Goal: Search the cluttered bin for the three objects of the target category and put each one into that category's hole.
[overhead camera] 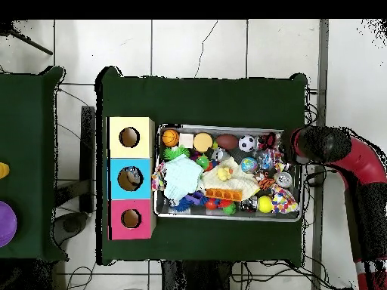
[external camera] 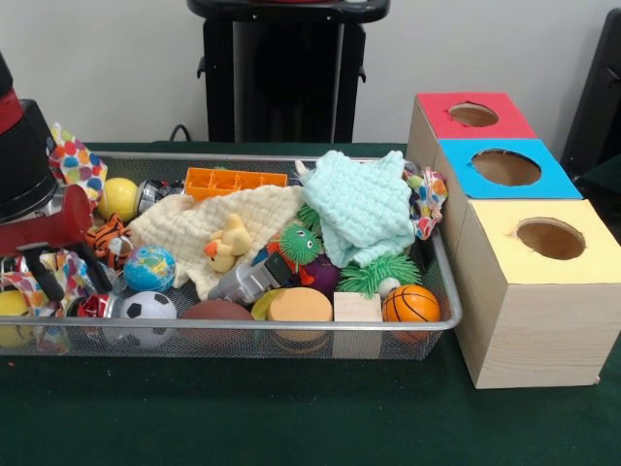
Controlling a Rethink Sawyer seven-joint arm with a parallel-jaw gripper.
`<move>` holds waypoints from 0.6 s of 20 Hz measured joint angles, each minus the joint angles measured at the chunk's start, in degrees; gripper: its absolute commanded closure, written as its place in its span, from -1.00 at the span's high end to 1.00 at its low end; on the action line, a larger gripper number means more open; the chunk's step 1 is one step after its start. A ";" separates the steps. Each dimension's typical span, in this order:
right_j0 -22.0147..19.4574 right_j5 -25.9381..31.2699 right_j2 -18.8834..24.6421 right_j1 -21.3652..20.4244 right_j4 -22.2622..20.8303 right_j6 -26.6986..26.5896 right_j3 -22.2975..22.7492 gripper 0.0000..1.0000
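The silver wire-mesh bin is full of toys and cloths; it also shows in the overhead view. The red-topped wooden box with its round hole stands farthest back in the row of boxes right of the bin, and its hole shows in the overhead view. My gripper is at the bin's left end, down among the clutter, with its black fingers spread open over a polka-dot cloth. It holds nothing that I can see. In the overhead view the gripper is at the bin's right end.
In the bin lie a soccer ball, globe ball, yellow ball, basketball, brown football, yellow duck, cream cloth, mint cloth and orange tray. Blue-topped and yellow-topped boxes stand alongside.
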 measured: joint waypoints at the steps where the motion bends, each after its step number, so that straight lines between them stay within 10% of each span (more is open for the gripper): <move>1: -0.27 0.01 -0.03 0.05 -0.07 0.00 0.03 1.00; 12: -2.72 -0.50 -0.14 0.05 -0.54 0.00 1.64 1.00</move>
